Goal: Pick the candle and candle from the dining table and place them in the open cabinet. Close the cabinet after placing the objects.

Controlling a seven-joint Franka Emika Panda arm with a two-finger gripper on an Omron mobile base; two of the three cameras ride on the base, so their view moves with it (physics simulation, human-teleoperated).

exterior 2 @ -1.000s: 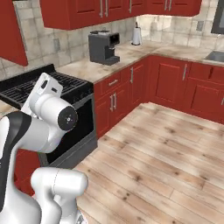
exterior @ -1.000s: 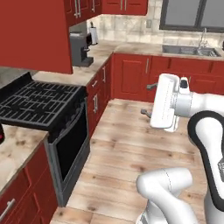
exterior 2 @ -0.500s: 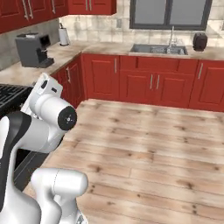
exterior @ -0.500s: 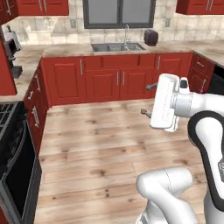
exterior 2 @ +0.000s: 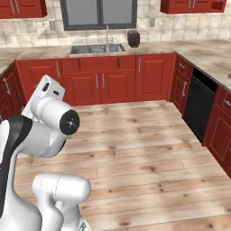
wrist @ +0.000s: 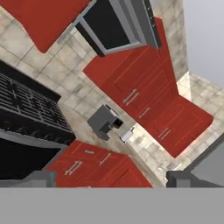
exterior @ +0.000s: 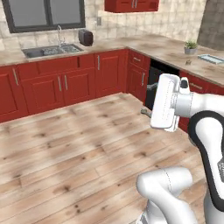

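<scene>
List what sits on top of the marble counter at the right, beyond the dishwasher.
On the counter: a small green plant in a grey pot and a flat pale tray. The arm covers the near stretch; no candles can be made out.

The wide wooden plank floor (exterior: 74,144) lies open in front of the arm. Red base cabinets (exterior 2: 103,83) close it at the back, and the black dishwasher panel (exterior 2: 198,108) with the marble-topped counter (exterior: 175,50) at the right

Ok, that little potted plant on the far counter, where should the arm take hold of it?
Probably the grey pot, jaws level across its round sides, coming in from the counter's open floor side. The leaves stick up over the top, so a grasp from above looks blocked.
</scene>
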